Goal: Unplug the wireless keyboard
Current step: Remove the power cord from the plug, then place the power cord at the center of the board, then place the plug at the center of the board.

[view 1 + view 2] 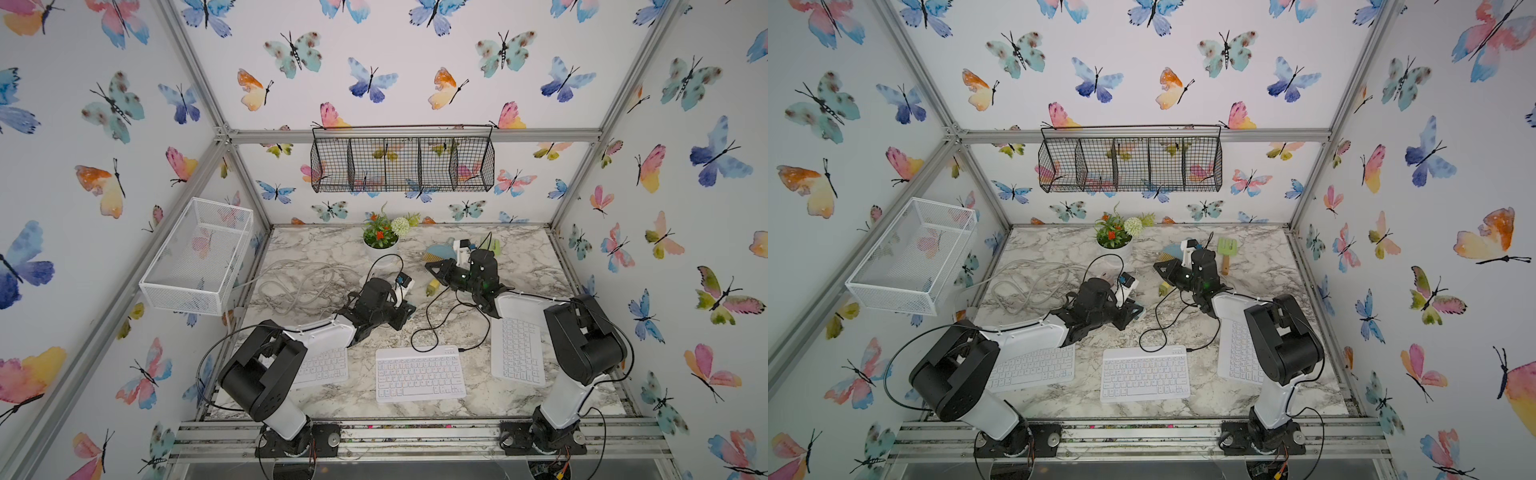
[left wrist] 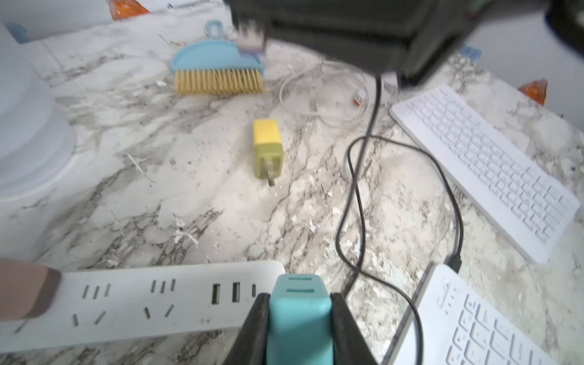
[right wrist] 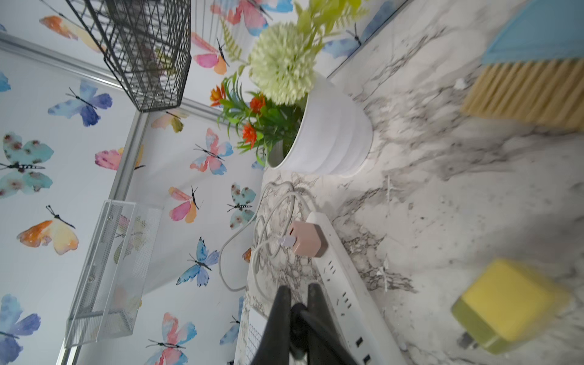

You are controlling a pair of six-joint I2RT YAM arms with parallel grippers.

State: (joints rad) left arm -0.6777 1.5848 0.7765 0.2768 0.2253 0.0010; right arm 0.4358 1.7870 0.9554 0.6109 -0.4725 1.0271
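Observation:
The wireless keyboard lies white at the front middle of the marble table. A black cable is plugged into its far right corner. The cable's other end is pinched in my right gripper, which is shut on it above the table. My left gripper is shut on a teal charger block, just past the end of the white power strip.
Two more white keyboards flank the middle one. A yellow charger, a blue brush, a green tool, a potted plant and coiled white cable lie further back. A pink plug sits in the strip.

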